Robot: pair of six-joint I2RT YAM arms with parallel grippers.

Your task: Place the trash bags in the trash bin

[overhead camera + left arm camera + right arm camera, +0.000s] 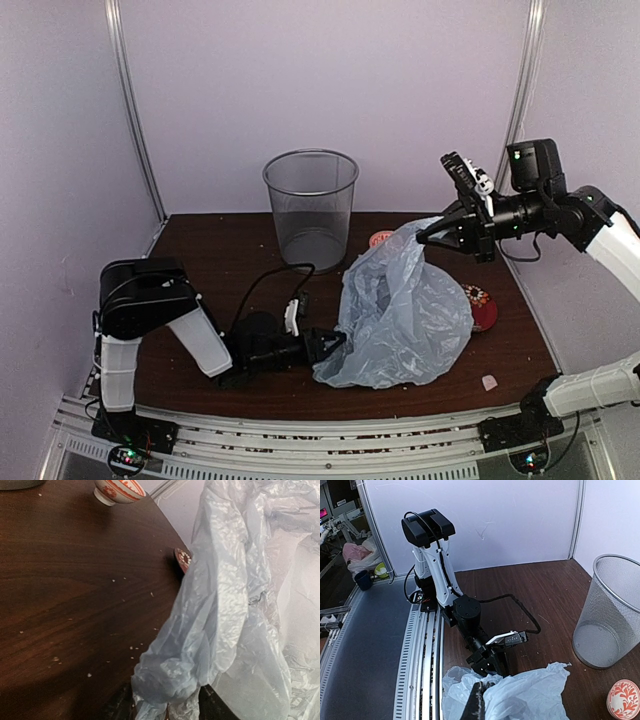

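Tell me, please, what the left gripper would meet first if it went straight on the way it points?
The plastic bag: the left gripper lies low over the table, pointing at the bag's bunched lower edge, which sits right at its jaws; contact is hard to judge.

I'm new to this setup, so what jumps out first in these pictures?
The big pale trash bag mid-table grabs the eye, its top pinched and held up by the right gripper, with the left gripper at its lower edge. Behind it the wire trash bin stands upright.
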